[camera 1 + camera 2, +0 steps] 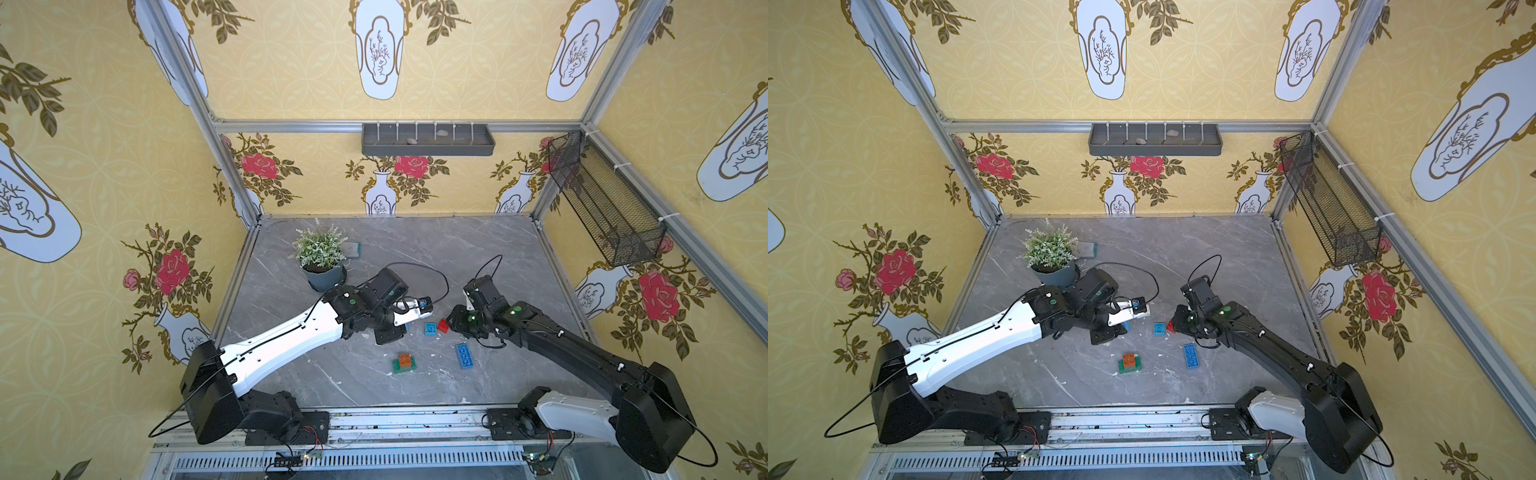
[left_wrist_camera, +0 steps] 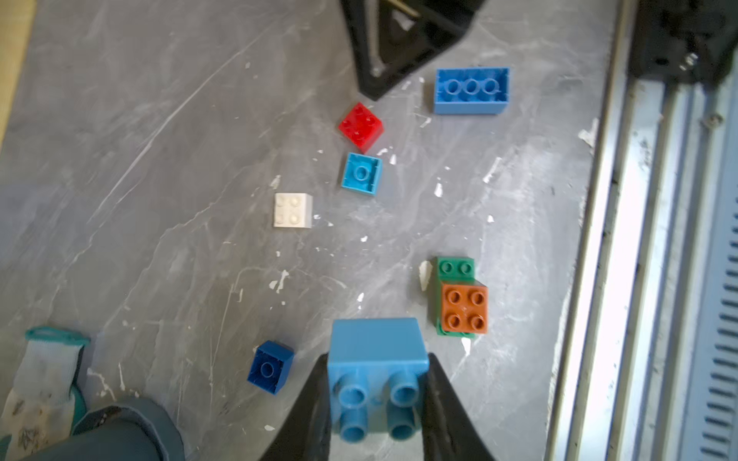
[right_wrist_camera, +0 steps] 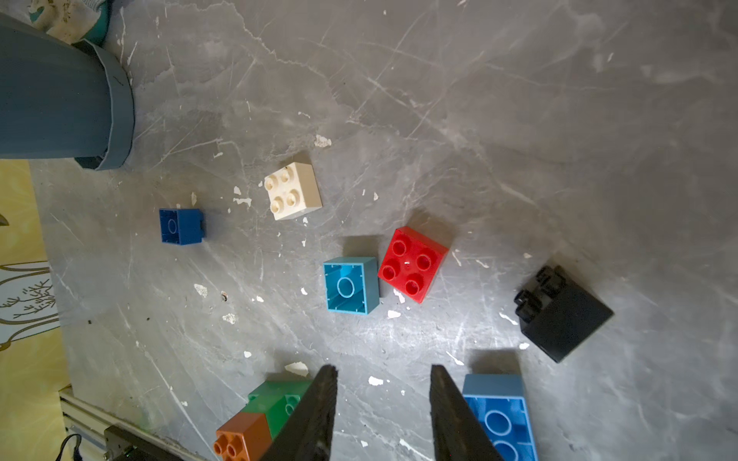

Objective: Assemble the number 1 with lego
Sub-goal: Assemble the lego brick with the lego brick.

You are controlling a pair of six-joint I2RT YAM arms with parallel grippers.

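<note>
My left gripper [image 2: 377, 361] is shut on a light blue square lego brick [image 2: 375, 347], held off the table with its studs towards the wrist camera. On the table lie a red brick [image 3: 412, 263], an upturned light blue brick [image 3: 350, 285], a white brick [image 3: 293, 190], a dark blue brick [image 3: 180, 226], a black brick [image 3: 563, 313] and an upturned long blue brick [image 1: 464, 356]. An orange-brown brick [image 2: 464, 308] is stacked on a long green one [image 2: 455, 267]. My right gripper [image 3: 383, 371] is open above bare table, between the green brick and the long blue one.
A potted plant [image 1: 320, 257] stands at the back left with a glove [image 2: 48, 371] lying beside it. A metal rail [image 1: 415, 419] runs along the table's front edge. On the walls hang a grey shelf tray [image 1: 428, 141] and a mesh basket [image 1: 602, 199].
</note>
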